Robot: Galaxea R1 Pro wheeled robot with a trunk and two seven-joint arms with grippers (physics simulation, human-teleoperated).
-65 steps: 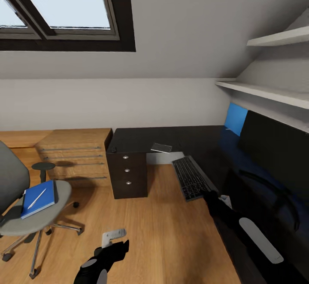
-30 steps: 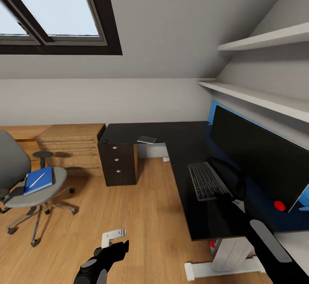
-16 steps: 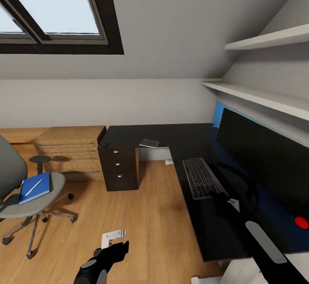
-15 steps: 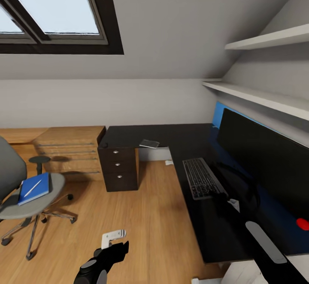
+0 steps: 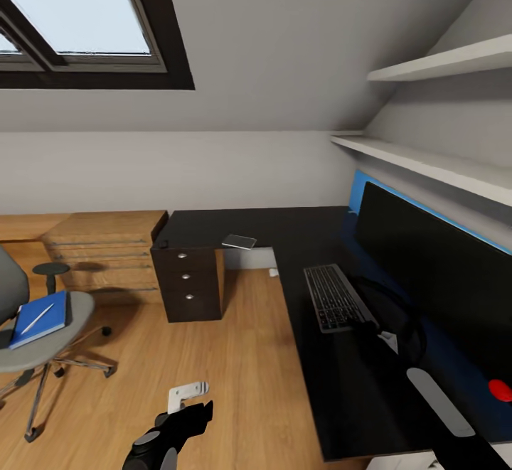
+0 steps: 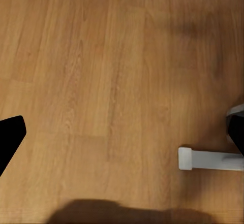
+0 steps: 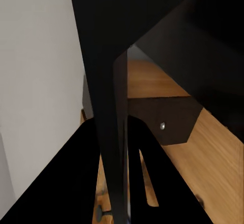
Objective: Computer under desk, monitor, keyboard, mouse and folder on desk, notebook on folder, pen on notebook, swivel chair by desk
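Floor: open wood between the chair and the desk.
Desk front: bare black strip nearer than the keyboard.
Desk back: monitor walls it off.
Overhead: shelves jut above the monitor.
Far corner: drawers block underneath.

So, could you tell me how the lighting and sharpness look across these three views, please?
Head view: even daylight from the skylight, soft shadows under the swivel chair, and the glossy desk mirrors the blue panel behind the monitor. Left wrist view: sharp floorboards, with a blurry dark shadow along one edge. Right wrist view: mostly black silhouettes, with little readable detail.
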